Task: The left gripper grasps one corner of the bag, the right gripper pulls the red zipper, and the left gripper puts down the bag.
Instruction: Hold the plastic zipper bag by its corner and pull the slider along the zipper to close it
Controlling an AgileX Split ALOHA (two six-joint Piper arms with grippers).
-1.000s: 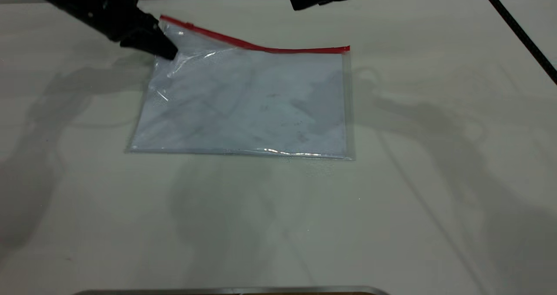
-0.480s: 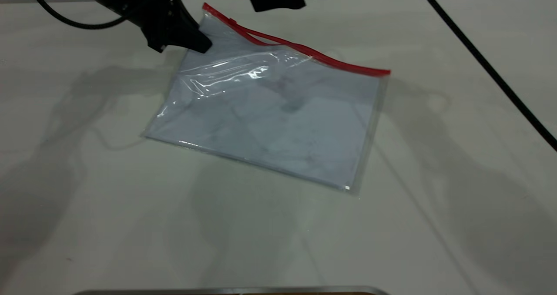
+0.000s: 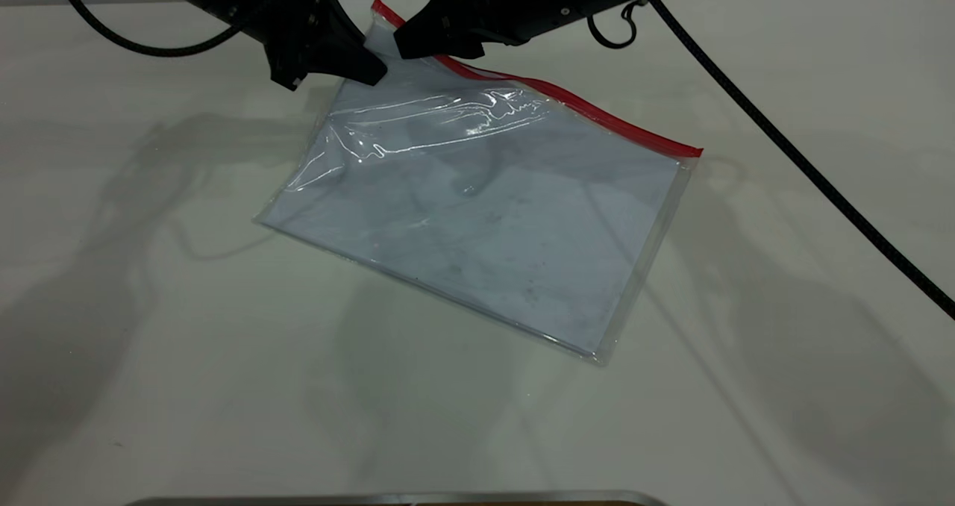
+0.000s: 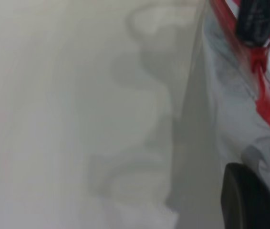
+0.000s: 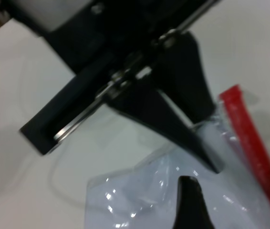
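The clear bag [image 3: 492, 222] lies tilted on the white table, its far left corner lifted. The red zipper [image 3: 597, 114] runs along its far edge. My left gripper [image 3: 375, 73] is shut on the corner of the bag [image 3: 380, 25] just below the red strip's end; the right wrist view shows it [image 5: 206, 160] pinching the plastic beside the red strip [image 5: 249, 138]. My right gripper [image 3: 403, 45] hovers right at the zipper next to that corner. In the left wrist view its tip [image 4: 255, 24] sits against the red slider tab [image 4: 259, 59].
The right arm's braided cable [image 3: 791, 155] trails across the table [image 3: 224, 386] toward the right edge. A grey metal edge [image 3: 388, 499] shows at the near rim. The bag's near right corner [image 3: 597, 353] rests on the table.
The left gripper has lifted the held corner and carried it right, turning the bag clockwise. The right gripper has come down from the far edge to the red zipper beside that corner.
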